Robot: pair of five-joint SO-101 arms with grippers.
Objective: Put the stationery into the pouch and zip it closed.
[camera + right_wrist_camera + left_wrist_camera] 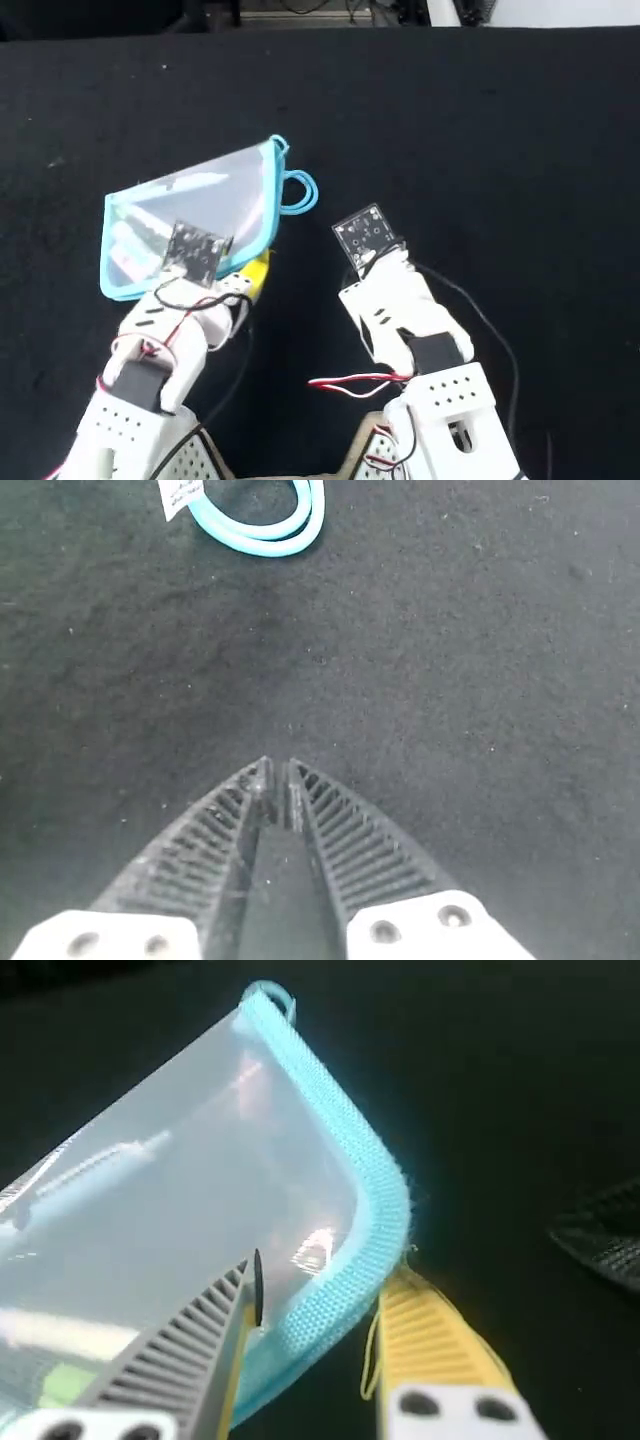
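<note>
- The left pincer (325, 1280) stands parted and straddles the teal woven zip border of the flat, clear plastic pouch (180, 1150), at the rounded corner nearest the arms.
- Its grey ribbed finger (190, 1345) lies over the clear face. Its yellow finger (430, 1340) sits just outside the border, touching it.
- It cannot be told whether the fingers press the border.
- The pouch lies flat on the black cloth tabletop (480, 130), in front of the left arm.
- Blurred stationery (135, 245) in pale blue, white and green shows through the clear face.
- A teal cord loop (298, 190) lies just beside the pouch's far corner.
- The right pincer (280, 775) is all but closed and holds nothing. It is over bare tabletop, near the loop but apart from it.
</note>
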